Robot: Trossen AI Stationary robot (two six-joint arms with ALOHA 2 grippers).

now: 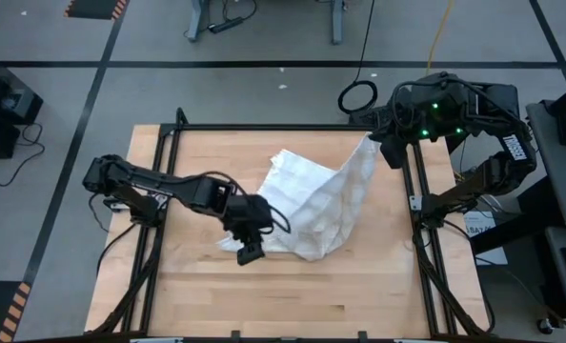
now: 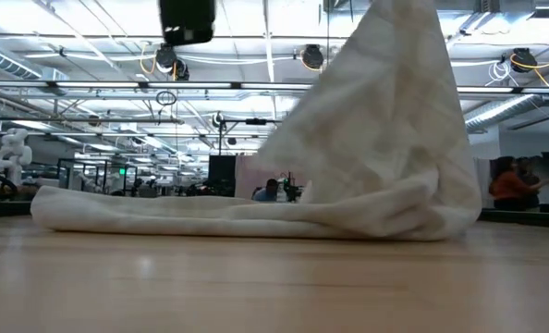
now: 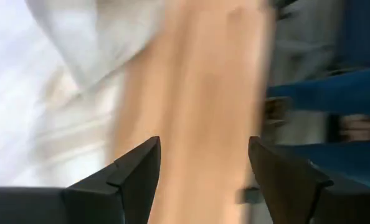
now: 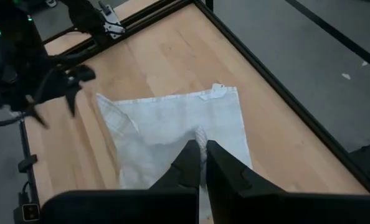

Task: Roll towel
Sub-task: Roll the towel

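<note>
Two grippers are at work over the table (image 1: 207, 286), and only one has hold of anything. The right gripper (image 4: 201, 152) is pinched shut on a bunched fold of the towel (image 1: 316, 205), its dark fingers (image 4: 225, 168) pressed either side of the cloth; in the high view it sits near the table's far right corner, holding that end of the towel up off the wood. From the pinch the cloth drapes down and spreads across the middle of the table, so the low view shows a tall white peak on one side falling to a long flat fold lying on the tabletop.

The left gripper (image 1: 250, 250) hangs at the near left edge of the towel with its jaws spread and nothing between them – its own wrist view shows bare wood in the gap and blurred white cloth off to one side. Its tips are clear of the cloth.

A small white label (image 4: 215, 92) shows at one corner of the towel. The check pattern is faint – the cloth reads as white with pale beige checks
</note>
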